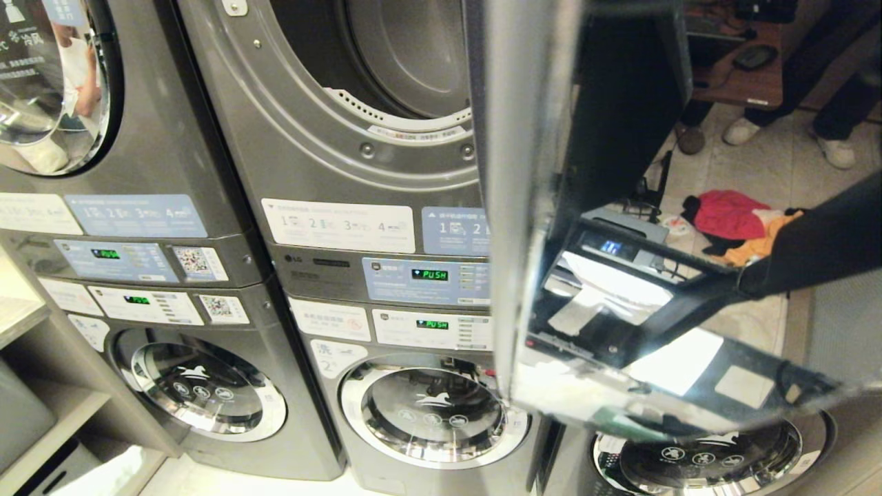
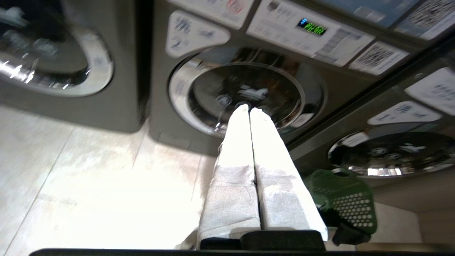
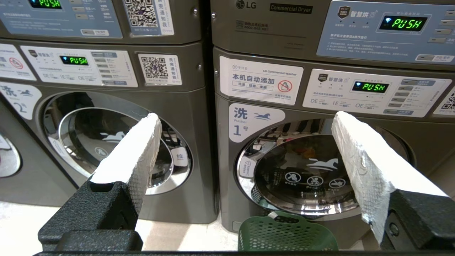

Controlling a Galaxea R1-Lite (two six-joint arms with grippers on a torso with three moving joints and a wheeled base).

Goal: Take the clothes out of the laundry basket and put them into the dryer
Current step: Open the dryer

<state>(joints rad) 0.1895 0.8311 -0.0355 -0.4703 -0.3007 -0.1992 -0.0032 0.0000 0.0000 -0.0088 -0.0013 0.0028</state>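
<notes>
Two grey stacks of machines [image 1: 207, 289] fill the head view, each with a dryer on top and a washer below. That makes four machines there, and part of a fifth round door shows at the bottom right. The dryer [image 1: 358, 83] in the middle stack has its drum open. Its shiny door [image 1: 551, 207] swings out wide to the right. Four small green signs glow on the panels.

Mirrored in the door, a pile of clothes [image 1: 737, 224] lies on the floor, red, orange and black. Two people's legs stand behind it.

One green basket [image 3: 288, 234] sits on the floor in front of a washer.

The right pincer [image 3: 245, 131] hangs in front of the washers with its two white fingers far apart, holding nothing. The left pincer [image 2: 249, 110] points at a washer door with its two fingers pressed together, empty.
</notes>
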